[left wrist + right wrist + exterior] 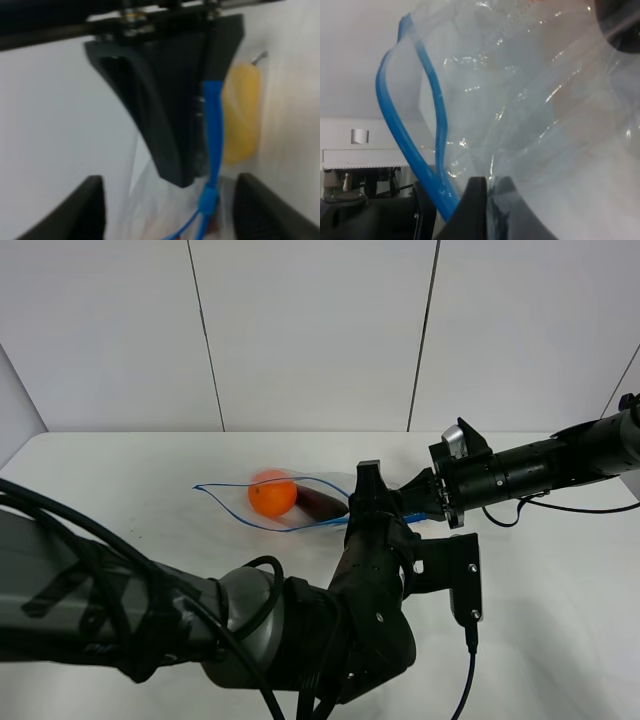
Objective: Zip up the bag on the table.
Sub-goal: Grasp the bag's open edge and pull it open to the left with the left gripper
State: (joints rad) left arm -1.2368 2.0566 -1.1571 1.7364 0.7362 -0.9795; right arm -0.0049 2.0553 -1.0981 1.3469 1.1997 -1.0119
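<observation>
The left arm (200, 630) is filling the foreground, its left gripper (374, 502) closing on the blue zipper strip (212, 125) of the bag (290, 502). Just beside it, the right gripper (428, 500) is clamping the bag's end. I judge the zipping barely begun: beyond the left gripper the mouth is gaping over the table (120, 470). Clear plastic is crinkling around an orange item (272, 496), a yellow item (242, 115) and a purple item (322, 505).

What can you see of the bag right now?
The bag is clear crinkly plastic with a blue zipper strip, over the middle of the white table. Its mouth gapes open toward the left. An orange, a dark item and something yellow show inside. The right pincer pinches its right end; the left pincer is still open there.
</observation>
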